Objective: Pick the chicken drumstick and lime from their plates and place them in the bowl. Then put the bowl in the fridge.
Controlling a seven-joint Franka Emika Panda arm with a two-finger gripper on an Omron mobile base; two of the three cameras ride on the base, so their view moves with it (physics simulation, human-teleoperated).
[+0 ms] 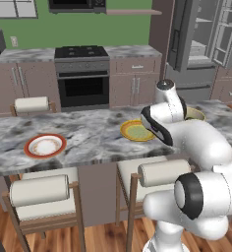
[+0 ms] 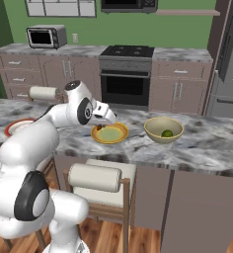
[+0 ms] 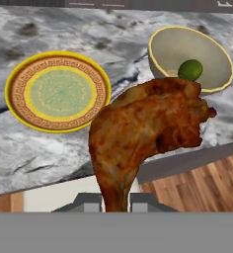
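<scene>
My gripper (image 3: 116, 202) is shut on the thin bone end of the brown chicken drumstick (image 3: 148, 123), which hangs above the island's front edge. Beyond it the yellow plate (image 3: 58, 91) with a pale green centre lies bare. To its right stands the beige bowl (image 3: 173, 49) with the green lime (image 3: 190, 69) inside. From the right base camera, my hand (image 2: 108, 116) hovers by the yellow plate (image 2: 110, 133), left of the bowl (image 2: 155, 132) and the lime (image 2: 166, 133). The white, red-rimmed plate (image 1: 45, 145) lies bare at the island's left. The fridge (image 1: 201, 39) stands open behind.
Stools with padded roll backs (image 1: 39, 189) (image 2: 96, 178) stand along the island's near side. A stove and oven (image 1: 82, 78) and brown cabinets line the back wall. A toaster oven (image 2: 46, 36) sits on the rear counter.
</scene>
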